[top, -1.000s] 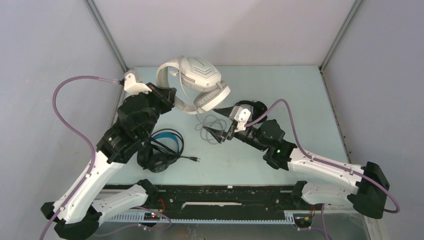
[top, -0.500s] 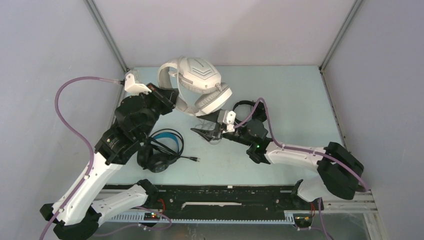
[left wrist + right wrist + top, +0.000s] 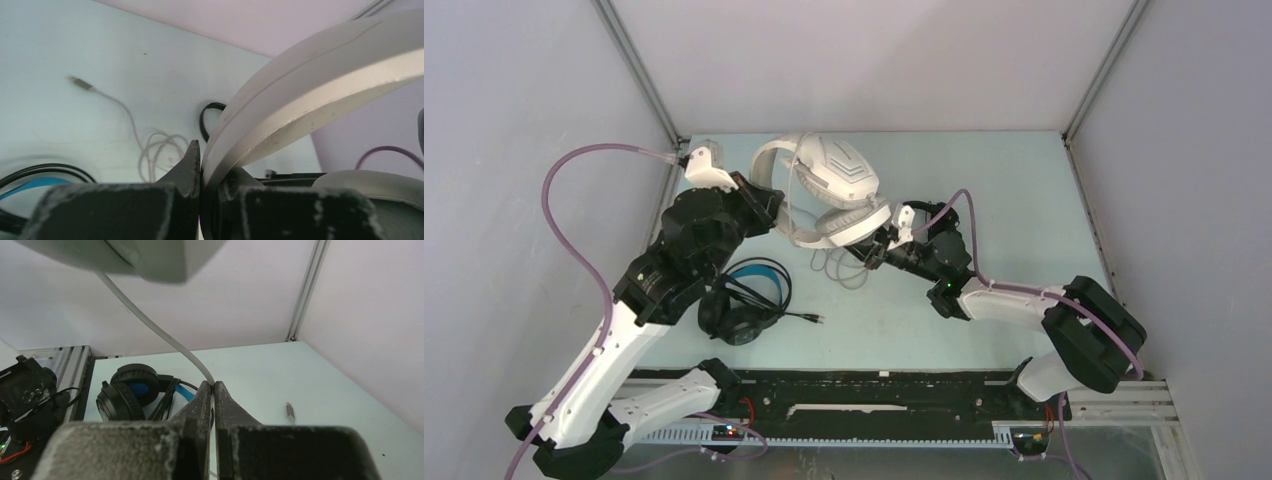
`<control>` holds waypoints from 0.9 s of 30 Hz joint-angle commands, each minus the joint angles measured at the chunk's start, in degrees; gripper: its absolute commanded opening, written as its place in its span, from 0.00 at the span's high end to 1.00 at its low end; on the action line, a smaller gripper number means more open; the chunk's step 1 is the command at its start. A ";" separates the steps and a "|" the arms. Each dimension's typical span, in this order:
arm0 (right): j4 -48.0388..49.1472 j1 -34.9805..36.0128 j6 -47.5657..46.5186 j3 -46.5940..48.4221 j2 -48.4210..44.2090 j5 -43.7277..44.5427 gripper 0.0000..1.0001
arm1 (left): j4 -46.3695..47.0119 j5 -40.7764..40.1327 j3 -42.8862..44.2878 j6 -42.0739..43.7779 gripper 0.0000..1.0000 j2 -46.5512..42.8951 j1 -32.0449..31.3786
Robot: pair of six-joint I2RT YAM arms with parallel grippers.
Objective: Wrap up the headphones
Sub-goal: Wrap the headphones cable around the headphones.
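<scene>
The bulky white headphones (image 3: 829, 185) hang above the back of the table, and my left gripper (image 3: 770, 212) is shut on their headband (image 3: 310, 95); the left wrist view shows the band pinched between the fingers of the left gripper (image 3: 212, 162). Their grey cable (image 3: 150, 322) drops from an earcup (image 3: 125, 255) into my right gripper (image 3: 213, 387), which is shut on it. Under that earcup sits the right gripper (image 3: 864, 252), with loose loops of cable (image 3: 836, 268) on the table below. The black headphones with a blue headband (image 3: 746, 300) lie front left.
Small thin black headphones (image 3: 921, 213) lie behind my right wrist. The grey cable's plug (image 3: 290, 411) rests on the table. A black cable end (image 3: 814, 319) pokes out from the black pair. Walls close in the left, back and right sides.
My right gripper moved left and back under the white earcup and shut on the grey cable. The left arm shifted the white headphones slightly toward the right.
</scene>
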 commanded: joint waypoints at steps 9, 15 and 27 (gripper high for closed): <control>-0.81 0.19 1.28 -3.25 -3.14 -2.31 1.00 | 2.74 -1.06 5.62 1.20 1.00 -1.51 7.11; -0.95 1.01 1.37 -3.25 -2.16 -2.86 1.00 | 4.59 1.90 4.68 -0.45 1.00 -1.65 9.15; -1.04 -5.79 6.39 -3.25 -3.86 -3.11 1.00 | 3.33 32.97 5.76 13.33 1.00 0.87 9.87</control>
